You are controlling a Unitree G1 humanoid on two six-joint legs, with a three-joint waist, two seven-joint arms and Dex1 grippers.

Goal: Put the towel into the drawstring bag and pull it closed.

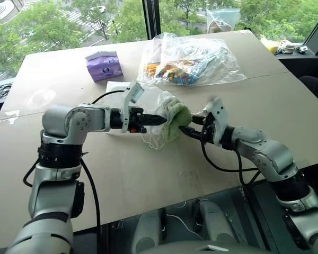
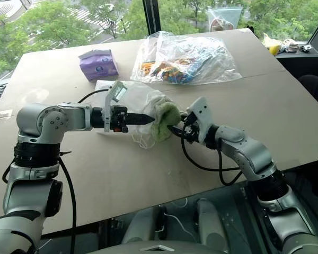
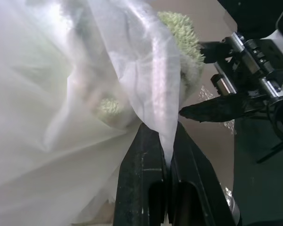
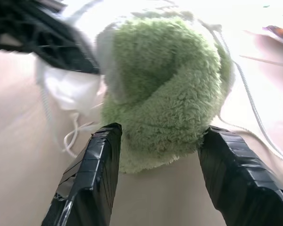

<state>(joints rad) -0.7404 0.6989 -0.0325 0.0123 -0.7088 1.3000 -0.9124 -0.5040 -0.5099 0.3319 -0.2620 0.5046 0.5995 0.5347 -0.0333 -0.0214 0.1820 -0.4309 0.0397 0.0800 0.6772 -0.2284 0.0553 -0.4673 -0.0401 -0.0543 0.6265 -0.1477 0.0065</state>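
- The towel [image 1: 179,117], green and fluffy, sits partly inside the mouth of the drawstring bag [image 1: 160,108], bulging out toward the right tool; both are held up just above the counter [image 1: 148,174], near its middle.
- White cord loops of the bag hang below the towel toward the counter.
- The counter is a tan, flat board with a seam running across it. Beyond its far edge stand large windows with green trees outside.
- Behind the bag lies a clear plastic bag [image 1: 188,61] of colourful items; to its left, well apart, a small purple packet [image 1: 104,65]. Neither blocks the work area.
- A black cable runs along each arm.
- Left tool [image 3: 169,141]: closed, pinching the thin fabric of the drawstring bag at its rim.
- Right tool [image 4: 158,141]: fingers spread apart on either side of the towel's exposed end; whether the pads touch it cannot be determined.
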